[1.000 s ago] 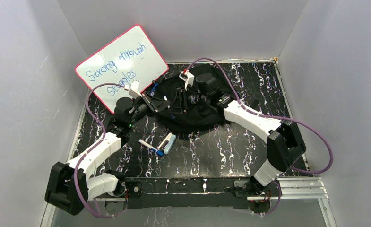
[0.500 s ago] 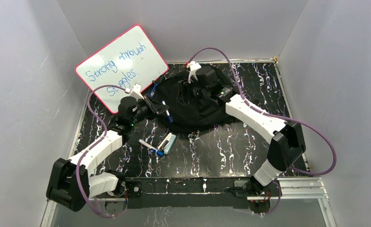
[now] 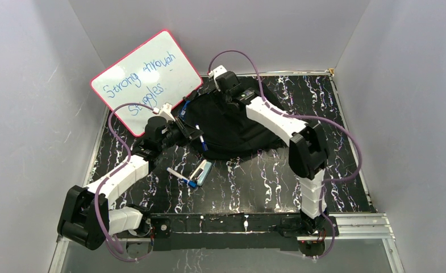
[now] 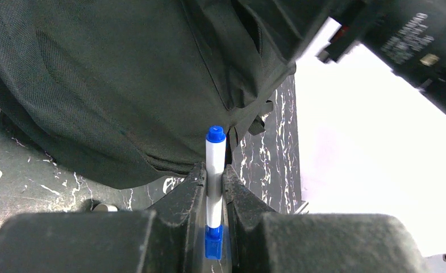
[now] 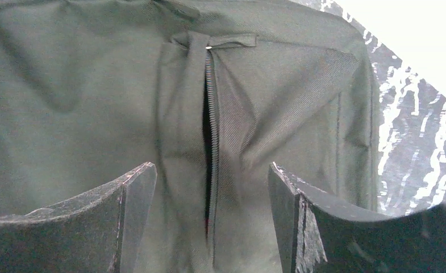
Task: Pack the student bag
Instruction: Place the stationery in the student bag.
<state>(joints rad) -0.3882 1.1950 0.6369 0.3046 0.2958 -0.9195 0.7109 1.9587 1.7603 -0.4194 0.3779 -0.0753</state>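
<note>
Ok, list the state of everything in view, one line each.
student bag: lying flat, zipper open.
left claw: shut on blue-capped marker.
right claw: open, over the zipper.
whiteboard: propped up, written on.
second marker: lying loose on the table.

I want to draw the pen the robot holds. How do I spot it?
Find the big black fabric backpack on the black marbled table. At its left edge, the left gripper is shut on a thin white marker with a blue cap. The second white marker lies loose on the table; this one is pinched between black fingers.
</note>
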